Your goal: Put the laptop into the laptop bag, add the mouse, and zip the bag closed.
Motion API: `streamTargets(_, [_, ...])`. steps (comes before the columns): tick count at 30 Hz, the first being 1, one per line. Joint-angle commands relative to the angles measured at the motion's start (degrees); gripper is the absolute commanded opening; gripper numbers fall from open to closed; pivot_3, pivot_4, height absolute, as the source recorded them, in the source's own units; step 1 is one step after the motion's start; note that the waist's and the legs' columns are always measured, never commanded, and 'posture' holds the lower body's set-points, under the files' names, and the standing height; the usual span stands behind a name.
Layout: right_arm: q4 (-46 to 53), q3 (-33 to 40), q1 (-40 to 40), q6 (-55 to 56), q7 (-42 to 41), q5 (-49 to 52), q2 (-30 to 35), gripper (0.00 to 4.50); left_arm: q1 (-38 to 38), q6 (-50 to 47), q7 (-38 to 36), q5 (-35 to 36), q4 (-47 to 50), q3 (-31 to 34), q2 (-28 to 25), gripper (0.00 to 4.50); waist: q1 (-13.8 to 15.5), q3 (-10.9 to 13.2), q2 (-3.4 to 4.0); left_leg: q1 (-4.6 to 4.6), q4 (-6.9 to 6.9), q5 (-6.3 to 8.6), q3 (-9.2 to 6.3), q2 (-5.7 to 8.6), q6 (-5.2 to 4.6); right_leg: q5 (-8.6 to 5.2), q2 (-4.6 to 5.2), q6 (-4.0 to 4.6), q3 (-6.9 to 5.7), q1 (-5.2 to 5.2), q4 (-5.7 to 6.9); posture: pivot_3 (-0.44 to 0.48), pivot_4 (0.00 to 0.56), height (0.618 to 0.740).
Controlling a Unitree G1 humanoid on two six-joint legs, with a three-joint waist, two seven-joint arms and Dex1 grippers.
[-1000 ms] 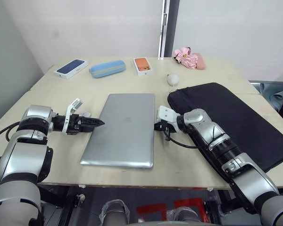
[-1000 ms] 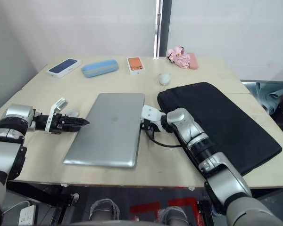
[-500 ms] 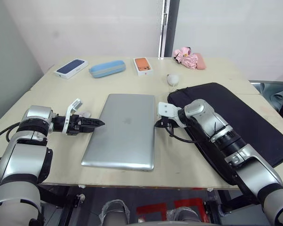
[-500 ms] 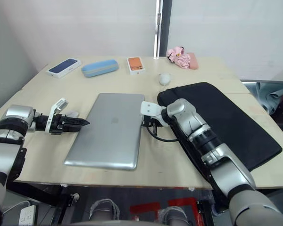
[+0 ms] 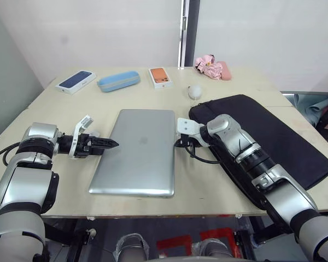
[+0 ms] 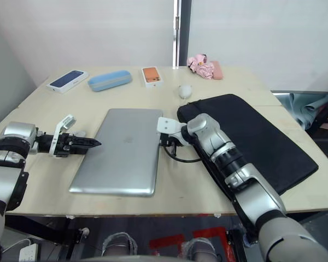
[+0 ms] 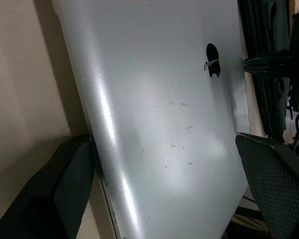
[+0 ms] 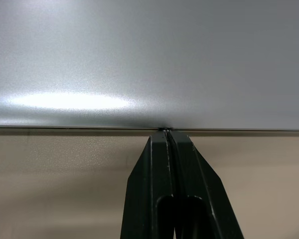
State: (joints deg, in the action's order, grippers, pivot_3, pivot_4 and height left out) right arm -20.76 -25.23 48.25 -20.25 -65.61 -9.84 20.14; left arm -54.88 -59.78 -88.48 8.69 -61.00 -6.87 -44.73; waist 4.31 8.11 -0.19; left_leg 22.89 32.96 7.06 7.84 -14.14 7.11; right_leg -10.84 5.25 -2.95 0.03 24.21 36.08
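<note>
The silver laptop (image 5: 139,150) lies shut and flat on the table's middle. To its right lies the black laptop bag (image 5: 279,136), flat on the table. My right gripper (image 5: 176,143) is shut, with its tip touching the laptop's right edge (image 8: 162,128). My left gripper (image 5: 112,144) is at the laptop's left edge and open. In the left wrist view one of its fingers (image 7: 65,189) rests by that edge. A small white mouse (image 5: 93,134) peeks out behind the left gripper, mostly hidden.
Along the table's far side lie a blue phone box (image 5: 76,81), a blue case (image 5: 118,81), an orange phone box (image 5: 160,76) and a pink cloth (image 5: 210,66). A round greyish-white mouse (image 5: 194,91) sits beside the bag's far corner.
The camera view has shifted a little. My right forearm has stayed over the bag, with its tip still at the laptop's right edge. The left gripper has stayed put.
</note>
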Motion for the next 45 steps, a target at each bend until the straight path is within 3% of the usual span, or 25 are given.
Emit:
streamTargets(1, [1.5,-0.6,0.2,2.5,1.4,2.0,-4.6,0.05,-1.3,-0.8,-3.0,2.9,2.7,1.1,2.4,4.5,-0.3,0.0,0.01,0.0,0.0,0.0,0.0,0.0,0.0,0.0,0.0,0.0,0.0,0.0,0.0,0.0,0.15,0.74])
streamTargets(12, [2.0,0.7,-2.7,3.1,1.3,1.7,-2.4,0.05,-0.4,-2.8,-2.9,4.5,5.0,1.8,1.0,4.5,-0.9,0.1,0.02,0.07,-0.16,-0.01,0.01,-0.06,0.07,-0.02,-0.05,0.04,-0.03,0.04,-0.24,0.0,0.15,0.74])
streamTargets(26, [3.2,0.8,-4.2,3.0,1.6,1.8,-1.3,0.05,4.2,-7.8,-4.0,9.3,14.0,0.2,-5.1,4.5,-0.5,0.1,0.04,0.2,-0.6,-0.02,0.03,-0.05,0.09,-0.08,-0.08,0.14,-0.18,0.1,-0.67,0.0,0.15,0.74])
streamTargets(34, [2.2,0.7,-3.6,3.4,1.9,2.0,-1.9,0.05,7.6,-10.5,-1.5,12.8,19.6,1.6,-4.8,4.5,-0.5,0.1,0.04,0.2,-0.61,-0.03,0.03,-0.03,0.1,-0.09,-0.08,0.15,-0.18,0.09,-0.67,0.0,0.15,0.74])
streamTargets(41, [2.4,1.0,-4.0,3.6,1.8,2.1,-1.3,0.0,9.3,-12.4,1.9,15.6,22.0,4.3,-5.3,2.39,-0.5,0.1,0.04,0.2,-0.6,-0.03,0.02,-0.02,0.11,-0.08,-0.08,0.15,-0.19,0.09,-0.66,0.0,0.15,0.74])
streamTargets(45, [3.4,1.4,-4.7,3.3,1.8,2.4,-0.6,0.0,10.9,-15.3,3.8,18.4,25.5,6.5,-6.1,0.82,-0.4,0.1,0.03,0.2,-0.6,-0.03,0.02,-0.02,0.11,-0.09,-0.08,0.15,-0.2,0.09,-0.66,0.0,0.15,0.74])
